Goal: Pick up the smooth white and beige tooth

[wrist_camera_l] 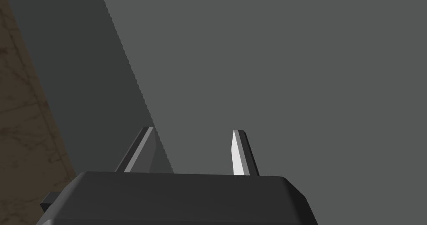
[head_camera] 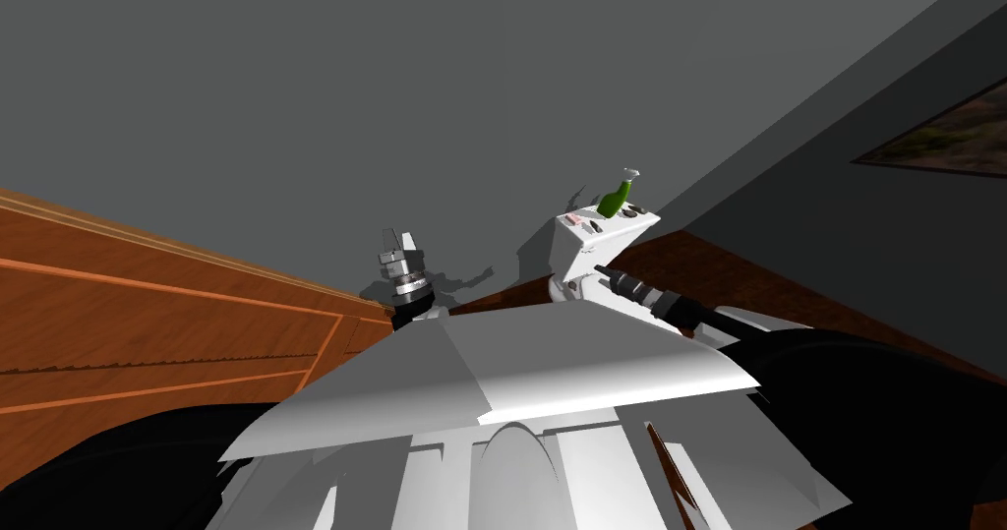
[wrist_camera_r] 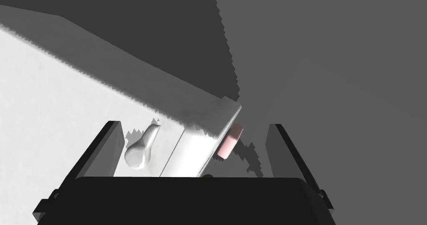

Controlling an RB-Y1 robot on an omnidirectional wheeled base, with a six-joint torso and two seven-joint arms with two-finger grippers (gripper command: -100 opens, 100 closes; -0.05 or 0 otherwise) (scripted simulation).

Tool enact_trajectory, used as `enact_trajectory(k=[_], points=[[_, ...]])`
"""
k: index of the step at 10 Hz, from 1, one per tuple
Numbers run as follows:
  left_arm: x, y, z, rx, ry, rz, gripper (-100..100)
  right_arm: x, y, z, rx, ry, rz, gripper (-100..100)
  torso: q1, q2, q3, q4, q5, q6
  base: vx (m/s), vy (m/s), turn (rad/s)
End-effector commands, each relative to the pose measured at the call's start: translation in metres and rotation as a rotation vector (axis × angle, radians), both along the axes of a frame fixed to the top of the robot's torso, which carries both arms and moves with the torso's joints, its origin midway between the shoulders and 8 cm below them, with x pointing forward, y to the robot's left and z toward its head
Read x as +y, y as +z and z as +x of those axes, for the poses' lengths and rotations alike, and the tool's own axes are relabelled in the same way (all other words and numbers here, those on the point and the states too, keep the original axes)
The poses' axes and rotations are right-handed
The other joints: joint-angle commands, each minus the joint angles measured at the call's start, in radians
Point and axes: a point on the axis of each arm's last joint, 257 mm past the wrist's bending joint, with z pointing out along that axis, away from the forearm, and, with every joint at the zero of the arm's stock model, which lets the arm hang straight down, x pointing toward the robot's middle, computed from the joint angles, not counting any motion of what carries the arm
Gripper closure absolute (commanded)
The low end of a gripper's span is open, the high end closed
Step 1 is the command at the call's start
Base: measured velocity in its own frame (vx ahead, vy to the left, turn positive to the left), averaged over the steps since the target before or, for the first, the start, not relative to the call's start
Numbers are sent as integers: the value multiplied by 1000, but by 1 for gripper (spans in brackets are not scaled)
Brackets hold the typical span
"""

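– So, where is the tooth to be found?
– Roughly at one o'clock from the chest a white cabinet is seen against the grey wall. Small things are set on its top: a green bottle, a pink block and some dark ovals. Which of them, if any, is the tooth cannot be told.
– Is anything tooth-like seen from the right hand?
– A smooth white lump, rounded at one end and tapered at the other, is seen on the cabinet's white face. It lies inside the gap of the right gripper, just beside one finger. Whether it is the tooth or a knob cannot be told. The pink block is seen past the cabinet's top edge, nearer the other finger.
– How are that gripper's fingers held?
– They are held wide apart, with the cabinet's edge between them, and nothing is clamped.
– And the left gripper?
– It is raised at eleven o'clock, well apart from the cabinet, and its fingers are parted with only the grey wall seen beyond them.
– What else is seen?
– Brown wooden furniture is seen at nine o'clock, and a framed picture at two o'clock on the darker wall.
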Motion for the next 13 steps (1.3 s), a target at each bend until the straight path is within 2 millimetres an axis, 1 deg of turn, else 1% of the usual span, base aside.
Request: enact_trajectory(k=[1, 2, 3, 4, 5, 7, 8, 9, 10, 11, 12, 13], points=[[0, 0, 0, 0, 0, 0, 0, -19, -11, -12, 56, -6, -43, -100, 0, 0, 0, 0, 0, 0, 15, 34, 48], [0, 0, 0, 0, 0, 0, 0, -21, -9, -10, 64, 18, -64, -100, 1, 0, 0, 0, 0, 0, 22, 31, 21], [0, 0, 0, 0, 0, 0, 0, -40, -19, -22, 113, 2, -99, -100, 1, -1, 0, 0, 0, 0, 31, 30, 42], [0, 0, 0, 0, 0, 0, 0, -41, -16, -20, 121, 28, -122, -100, 1, -1, -1, 0, 0, 0, 30, 38, 23], [0, 0, 0, 0, 0, 0, 0, -61, -25, -31, 168, 13, -159, -100, 1, -1, -1, 0, 0, 0, 41, 55, 47], [0, 0, 0, 0, 0, 0, 0, -63, -21, -27, 178, 46, -188, -100, 2, -2, -1, 0, 0, 0, 34, 30, 7], [0, 0, 0, 0, 0, 0, 0, -83, -27, -37, 223, 38, -233, -100, 0, -1, -1, 0, 0, 0, 38, 28, 51], [0, 0, 0, 0, 0, 0, 0, -84, -24, -34, 229, 58, -251, -100, 0, -2, -1, 0, 0, 0, 42, 24, 21], [0, 0, 0, 0, 0, 0, 0, -104, -29, -44, 270, 47, -293, -100, 0, -2, -1, 0, 0, 0, 64, 34, 41], [0, 0, 0, 0, 0, 0, 0, -106, -26, -40, 276, 71, -314, -100, 1, -3, -2, -1, 0, 0, 50, 38, 19], [0, 0, 0, 0, 0, 0, 0, -126, -28, -49, 315, 61, -357, -100, 1, -3, -2, -1, 0, 0, 51, 36, 45], [0, 0, 0, 0, 0, 0, 0, -127, -25, -45, 320, 84, -377, -100, 1, -3, -2, -1, 0, 0, 44, 32, 20]])
